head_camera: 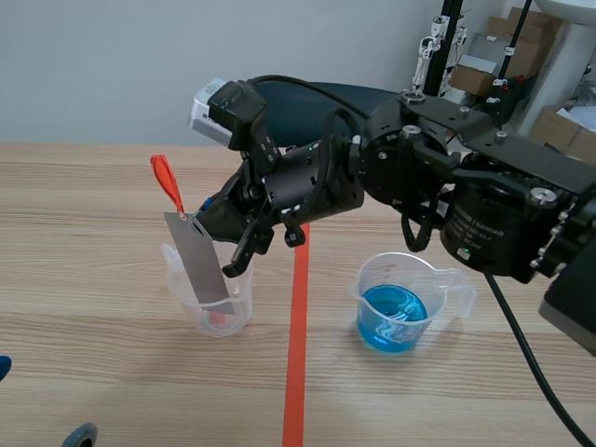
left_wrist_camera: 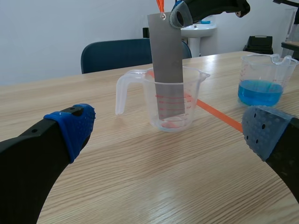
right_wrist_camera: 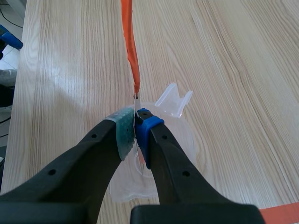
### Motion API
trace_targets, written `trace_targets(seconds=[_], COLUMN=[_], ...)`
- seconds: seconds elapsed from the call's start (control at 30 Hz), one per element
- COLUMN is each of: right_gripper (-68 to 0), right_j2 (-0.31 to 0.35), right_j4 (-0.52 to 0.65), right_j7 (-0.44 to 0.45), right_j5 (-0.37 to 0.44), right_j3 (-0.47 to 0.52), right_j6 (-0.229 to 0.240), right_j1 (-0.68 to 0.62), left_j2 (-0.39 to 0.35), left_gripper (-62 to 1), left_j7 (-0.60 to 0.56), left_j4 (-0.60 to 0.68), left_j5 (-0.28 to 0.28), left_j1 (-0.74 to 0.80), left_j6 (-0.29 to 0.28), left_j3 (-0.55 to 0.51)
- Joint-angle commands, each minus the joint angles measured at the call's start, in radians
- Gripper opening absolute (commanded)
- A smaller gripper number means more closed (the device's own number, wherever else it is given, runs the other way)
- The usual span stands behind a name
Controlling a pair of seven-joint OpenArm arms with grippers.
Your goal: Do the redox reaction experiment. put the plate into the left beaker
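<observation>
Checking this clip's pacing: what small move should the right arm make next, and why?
Probably open the right claw to release the plate: its lower end already hangs inside the left beaker, close to the bottom.

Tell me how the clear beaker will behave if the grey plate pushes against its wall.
Probably light: the clear beaker looks like thin plastic holding little or no liquid, so it would likely slide on the smooth wooden table. It is tall for its base, so a push near its rim from the grey plate might tip it.
</observation>
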Motion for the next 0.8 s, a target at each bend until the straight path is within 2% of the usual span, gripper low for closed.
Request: trace_targets(seconds=[0.0, 0.2, 0.47, 0.57, 0.63, 0.7, 0.77], right_gripper=[-66.9, -66.9, -66.9, -66.9, -66.1, -57.6, -40.6], right_j2=[-0.015, -0.024, -0.024, -0.024, -0.024, -0.021, -0.014], right_j4=[0.008, 0.008, 0.008, 0.008, 0.008, 0.008, 0.008], right_j7=[0.028, 0.078, 0.084, 0.083, 0.079, 0.077, 0.077], right_j5=[-0.006, -0.116, -0.119, -0.119, -0.12, -0.119, -0.119], right_j3=[0.007, 0.007, 0.007, 0.007, 0.007, 0.007, 0.007], right_j6=[0.002, 0.009, 0.024, 0.057, 0.057, 0.057, 0.057], right_j1=[0.013, -0.008, -0.01, -0.01, -0.01, -0.01, -0.01], left_j2=[0.0, 0.0, 0.0, 0.0, 0.0, 0.0, 0.0], left_gripper=[1.4, 1.4, 1.4, 1.4, 1.4, 1.4, 1.4], left_j7=[-0.043, -0.043, -0.043, -0.043, -0.043, -0.043, -0.043], left_j4=[0.014, 0.014, 0.014, 0.014, 0.014, 0.014, 0.014], left_j5=[-0.006, -0.006, -0.006, -0.006, -0.006, -0.006, -0.006], left_j1=[0.0, 0.0, 0.0, 0.0, 0.0, 0.0, 0.0], left_j6=[0.0, 0.0, 0.0, 0.0, 0.0, 0.0, 0.0], left_j3=[-0.003, -0.003, -0.003, -0.003, -0.003, -0.003, -0.003])
